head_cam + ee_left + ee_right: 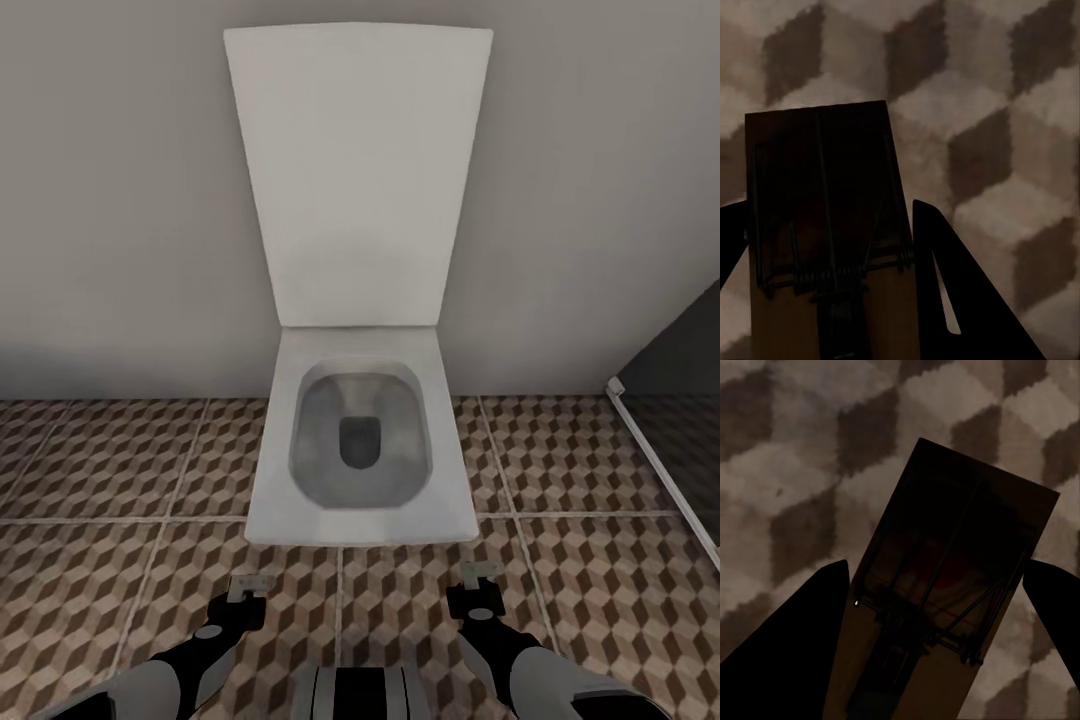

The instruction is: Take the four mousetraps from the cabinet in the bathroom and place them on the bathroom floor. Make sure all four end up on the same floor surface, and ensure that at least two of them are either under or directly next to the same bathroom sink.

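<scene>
My left gripper (825, 247) pinches a flat tan wooden mousetrap (825, 195) with dark wire, its board filling the frame's lower left. My right gripper (937, 607) clamps a second mousetrap (952, 585), tilted, showing a red mark. Both hang above the brown-and-beige cube-patterned tile floor (110, 470), before an open white toilet (360, 440).

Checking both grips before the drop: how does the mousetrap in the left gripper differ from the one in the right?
In the wrist views, the left mousetrap runs nearly straight along the fingers, while the right mousetrap sits skewed between them. The left fingers hug its board; the right fingers stand wider. Both traps are tan boards with dark wire, held over the patterned floor.
</scene>
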### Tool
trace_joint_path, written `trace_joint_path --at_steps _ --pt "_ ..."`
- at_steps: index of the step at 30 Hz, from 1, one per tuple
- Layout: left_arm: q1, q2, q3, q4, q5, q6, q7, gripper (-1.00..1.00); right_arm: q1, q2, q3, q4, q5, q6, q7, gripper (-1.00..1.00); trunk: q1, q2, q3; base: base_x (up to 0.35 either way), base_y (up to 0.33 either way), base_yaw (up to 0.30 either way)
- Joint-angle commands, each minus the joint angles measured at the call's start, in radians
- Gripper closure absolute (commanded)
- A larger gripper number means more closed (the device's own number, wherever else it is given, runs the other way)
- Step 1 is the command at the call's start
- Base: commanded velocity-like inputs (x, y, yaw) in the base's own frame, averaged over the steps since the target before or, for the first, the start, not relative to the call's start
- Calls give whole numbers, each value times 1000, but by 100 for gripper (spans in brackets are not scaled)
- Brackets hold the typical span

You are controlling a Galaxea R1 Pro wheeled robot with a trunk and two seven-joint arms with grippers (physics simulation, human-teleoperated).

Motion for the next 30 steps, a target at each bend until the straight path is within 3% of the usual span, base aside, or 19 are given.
trace_joint_path --at_steps 1,4,30 --pt "0 0 -8 -2 1 -1 7 100 -1 0 3 1 7 0 -6 100 0 0 -5 0 0 0" --pt "0 0 -8 -2 1 -1 6 100 -1 0 3 1 7 0 -6 100 2 -1 -16 0 0 0" --pt "0 0 -8 -2 1 0 8 100 -1 0 3 1 7 0 -6 100 2 -1 -16 0 0 0"
